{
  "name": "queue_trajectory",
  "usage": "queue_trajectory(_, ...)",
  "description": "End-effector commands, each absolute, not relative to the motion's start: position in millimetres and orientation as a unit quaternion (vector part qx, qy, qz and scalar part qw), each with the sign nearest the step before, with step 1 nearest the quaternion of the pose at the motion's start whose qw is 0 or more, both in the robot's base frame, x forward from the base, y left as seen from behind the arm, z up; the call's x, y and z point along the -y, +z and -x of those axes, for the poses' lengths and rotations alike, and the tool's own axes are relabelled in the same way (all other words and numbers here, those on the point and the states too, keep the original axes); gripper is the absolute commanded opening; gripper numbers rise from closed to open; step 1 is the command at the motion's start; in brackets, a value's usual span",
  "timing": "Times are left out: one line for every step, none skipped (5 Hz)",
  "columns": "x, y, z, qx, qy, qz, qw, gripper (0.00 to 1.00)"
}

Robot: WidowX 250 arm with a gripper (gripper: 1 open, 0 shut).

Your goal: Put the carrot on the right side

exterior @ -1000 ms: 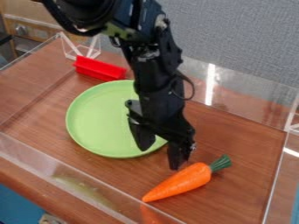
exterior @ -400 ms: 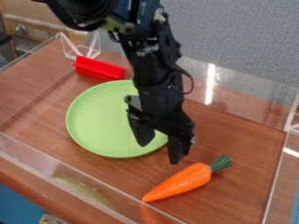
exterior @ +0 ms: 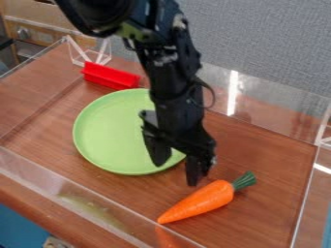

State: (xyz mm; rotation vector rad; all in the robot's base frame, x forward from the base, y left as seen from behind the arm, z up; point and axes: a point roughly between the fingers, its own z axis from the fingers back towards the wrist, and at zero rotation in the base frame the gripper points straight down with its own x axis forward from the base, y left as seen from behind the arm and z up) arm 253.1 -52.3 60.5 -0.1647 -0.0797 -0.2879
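Observation:
The orange carrot (exterior: 202, 201) lies on the wooden table near the front right, its dark green stem pointing up-right. My gripper (exterior: 179, 159) hangs just above and to the left of it, over the right rim of the green plate (exterior: 114, 133). Its two black fingers (exterior: 198, 167) stand apart and open, with nothing between them. The gripper is not touching the carrot.
A red rectangular block (exterior: 108, 76) lies behind the plate at the back left. Clear plastic walls (exterior: 278, 107) fence in the tabletop on all sides. Bare wood (exterior: 265, 155) lies to the right of the carrot.
The gripper has barely moved. The carrot has not moved.

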Motion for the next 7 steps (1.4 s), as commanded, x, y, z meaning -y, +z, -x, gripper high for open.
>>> queue_trajectory(72, 61.1, -257, 0.043, -0.199, 0.078, 0.976, 1.0)
queue_trajectory(87, 46.1, -255, 0.022, -0.222, 0.066, 0.972, 1.0)
queue_trajectory(93, 33.7, -253, 0.004, -0.235, 0.056, 0.97, 0.0)
queue_trajectory(97, 40.7, -251, 0.009, -0.239, 0.044, 0.97, 0.0)
queue_trajectory(101, 52.0, -248, 0.014, -0.246, 0.027, 0.969, 0.0)
queue_trajectory(99, 60.8, -247, 0.016, -0.246, 0.008, 0.969, 0.0)
queue_trajectory(95, 59.8, -248, 0.017, -0.241, 0.005, 0.97, 0.0)
